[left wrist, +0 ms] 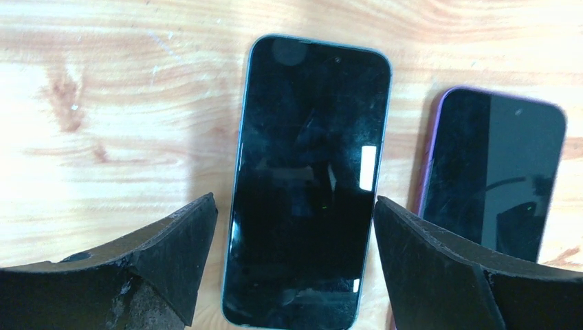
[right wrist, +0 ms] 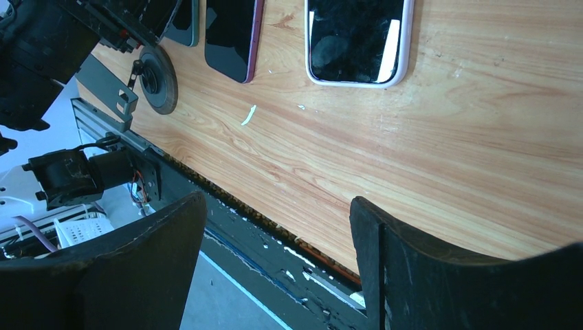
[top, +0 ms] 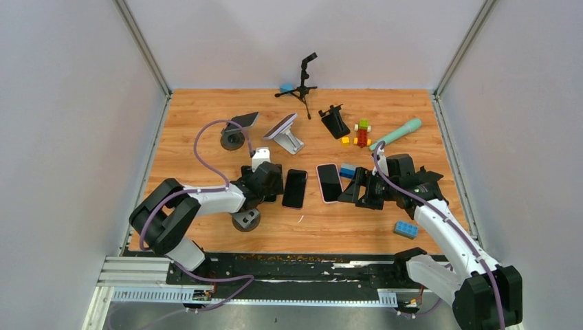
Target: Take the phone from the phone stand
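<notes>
**Near zone.** A round-based stand [top: 245,218] sits beside the left arm, and nothing can be seen on it.

**Left arm.** The left fingers [left wrist: 172,254] are wide apart over a teal-rimmed phone [left wrist: 309,172], one finger along each long side. Bare wood shows between one finger and the rim, so no grip is applied. This phone lies flat and glass up on the tabletop [top: 330,227]. The overhead view hides it beneath the wrist.

**Middle zone.** A purple-rimmed phone [left wrist: 491,172] lies flat just beside the first. A white-rimmed phone [right wrist: 357,34] lies a little apart from that. The right fingers [right wrist: 440,268] are also wide with nothing between them, next to the white-rimmed phone.

**Far zone.** Two more phones sit tilted on stands. A dark phone [top: 242,121] is on the far-left stand, and a pale-backed phone [top: 280,125] is on a light stand [top: 292,142]. A black stand [top: 335,122] further right appears unoccupied.

**Assessment.**
- The teal-rimmed phone is judged to be off its stand and set down.
- If more phones are to be removed, the two at the back are the candidates.

**Handling.**
- A phone of this kind is a rigid, thin slab, probably dense for its size.
- The glass face is slick and breakable, and the one under the left fingers is already smudged.
- The sound hold is across the short width on the two long rims, near mid-length, keeping the pads off the glass.
- On a stand, the phone should be lifted along the slope of the cradle. A sideways pull could drag or tip a light stand.
</notes>
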